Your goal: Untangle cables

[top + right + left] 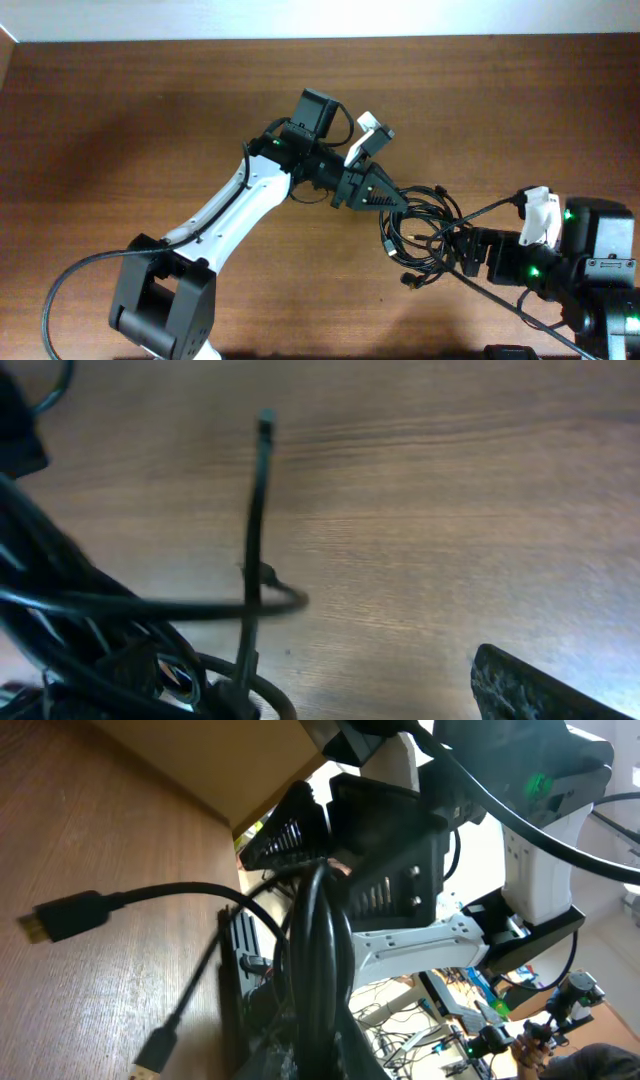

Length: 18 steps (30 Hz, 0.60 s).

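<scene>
Lit brightly and evenly from above in the overhead view, with sharp focus across the table (120, 60). Broad soft shadow on the wood at upper left; a darker, tighter one under the left arm (225, 205).

Left wrist view: blown out to white at the right. Cables (318, 950) close to the lens and soft. Plug (150, 1058) at bottom left smeared by motion.

Right wrist view: dimmer and soft throughout. Cables at left out of focus; pale sheen on the wood at upper right.

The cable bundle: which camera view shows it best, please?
The overhead view: nearly the whole cable bundle is visible. The left wrist view shows only close strands and two plugs; the right wrist view, blurred strands at its left edge.
</scene>
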Each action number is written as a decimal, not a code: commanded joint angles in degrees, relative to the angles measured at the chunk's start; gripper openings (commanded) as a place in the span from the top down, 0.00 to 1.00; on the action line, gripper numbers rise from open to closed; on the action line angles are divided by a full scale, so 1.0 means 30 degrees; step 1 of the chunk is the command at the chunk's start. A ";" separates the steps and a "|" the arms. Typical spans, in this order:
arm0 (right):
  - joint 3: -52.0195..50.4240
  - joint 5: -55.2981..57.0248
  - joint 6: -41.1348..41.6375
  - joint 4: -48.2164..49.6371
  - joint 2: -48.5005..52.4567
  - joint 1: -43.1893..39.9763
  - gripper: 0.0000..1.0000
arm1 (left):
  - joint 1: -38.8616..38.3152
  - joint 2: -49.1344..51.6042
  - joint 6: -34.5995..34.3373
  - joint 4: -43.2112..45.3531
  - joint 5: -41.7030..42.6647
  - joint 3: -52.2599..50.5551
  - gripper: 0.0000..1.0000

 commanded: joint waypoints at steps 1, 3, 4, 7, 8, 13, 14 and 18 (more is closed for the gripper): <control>0.0109 -0.2827 -0.1705 0.0277 -0.0153 -0.0036 0.01 | -0.0007 -0.0510 -0.0044 0.0029 0.0714 0.0444 1.00; 0.0109 -0.3373 -0.2273 0.0277 -0.0153 -0.0036 0.01 | -0.0007 -0.0510 -0.0044 0.0022 0.0568 0.0444 1.00; 0.0109 -0.3439 -0.2280 0.0270 -0.0146 -0.0036 0.01 | -0.0007 -0.0510 -0.0044 0.0029 0.0568 0.0444 1.00; 0.0109 -0.3439 -0.2295 0.0262 -0.0153 -0.0036 0.01 | -0.0007 -0.0510 -0.0044 0.0022 0.0430 0.0444 1.00; 0.0109 -0.3432 -0.2310 0.0270 -0.0153 -0.0036 0.01 | -0.0007 -0.0510 -0.0044 0.0007 0.0109 0.0444 1.00; 0.0109 -0.3206 -0.2331 0.0328 -0.0146 -0.0036 0.01 | -0.0007 -0.0510 -0.0051 -0.0342 -0.0692 0.0437 1.00; 0.0109 -0.2878 -0.2324 0.0335 -0.0146 -0.0036 0.01 | -0.0007 -0.0510 -0.0408 -0.0415 -0.1494 0.0437 1.00; 0.0109 -0.2572 -0.2266 0.0255 -0.0146 -0.0036 0.01 | 0.0000 -0.0510 -0.4029 -0.1508 -0.6324 0.0437 1.00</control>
